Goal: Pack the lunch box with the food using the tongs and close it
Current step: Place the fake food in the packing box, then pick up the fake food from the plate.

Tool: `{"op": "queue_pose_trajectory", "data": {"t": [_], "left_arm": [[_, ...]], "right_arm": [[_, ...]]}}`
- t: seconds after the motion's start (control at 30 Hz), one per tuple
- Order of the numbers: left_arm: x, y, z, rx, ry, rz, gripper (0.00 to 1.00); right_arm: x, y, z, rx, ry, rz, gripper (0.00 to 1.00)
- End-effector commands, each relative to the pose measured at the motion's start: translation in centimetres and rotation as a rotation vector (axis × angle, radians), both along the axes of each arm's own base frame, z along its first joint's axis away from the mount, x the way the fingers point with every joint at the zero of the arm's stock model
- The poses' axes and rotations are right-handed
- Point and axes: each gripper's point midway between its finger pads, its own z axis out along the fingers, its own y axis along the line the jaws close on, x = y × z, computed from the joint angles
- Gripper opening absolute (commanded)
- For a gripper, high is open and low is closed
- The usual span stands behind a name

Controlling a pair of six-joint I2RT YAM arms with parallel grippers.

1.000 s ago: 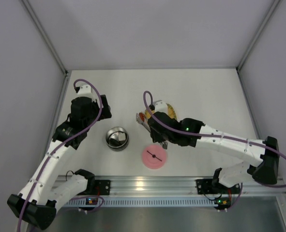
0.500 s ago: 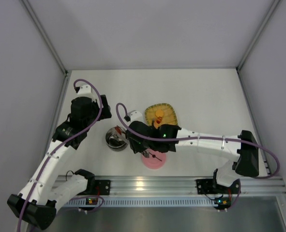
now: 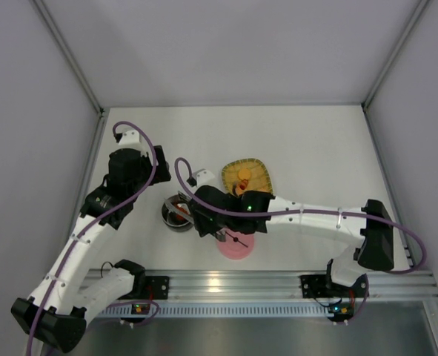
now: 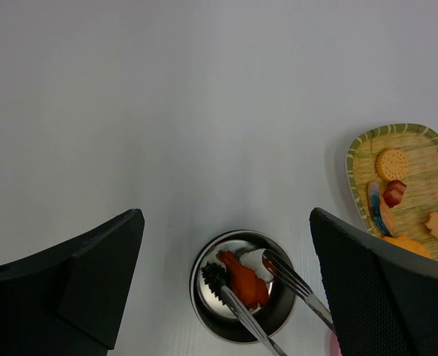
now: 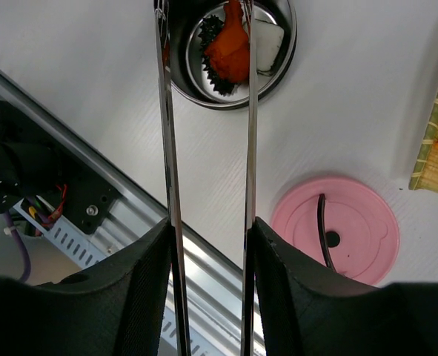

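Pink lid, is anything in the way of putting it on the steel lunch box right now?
Yes. The tongs, gripped by the right gripper, reach over the lunch box rim, tips inside on either side of the orange drumstick piece. The table between the pink lid and the box shows nothing else.
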Motion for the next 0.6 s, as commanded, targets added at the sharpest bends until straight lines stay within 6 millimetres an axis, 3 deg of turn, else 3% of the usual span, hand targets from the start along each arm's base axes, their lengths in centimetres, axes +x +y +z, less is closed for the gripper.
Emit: {"op": "queue_pose_trajectory", "data": {"t": [0.0, 0.1, 0.27, 0.5, 0.57], "left_arm": [[0.2, 0.2, 0.4, -0.007, -0.015, 0.014, 0.99], [0.2, 0.2, 0.3, -0.007, -0.014, 0.013, 0.99], [0.2, 0.2, 0.4, -0.008, -0.015, 0.013, 0.98], [0.2, 0.1, 0.4, -0.012, -0.017, 0.008, 0.98], [0.1, 0.0, 0.5, -0.014, -0.017, 0.002, 0.99]], "right_arm": [[0.7, 1.6, 3.7, 0.100, -0.068, -0.013, 0.44], [1.4, 0.1, 4.2, 0.079, -0.091, -0.053, 0.45], [3.3, -4.5, 4.5, 0.041, -0.137, -0.169, 0.46], [6.6, -13.1, 2.7, -0.019, -0.139, -0.371, 0.45], [7.4, -14.7, 1.5, -0.046, -0.131, -0.407, 0.45]]}}
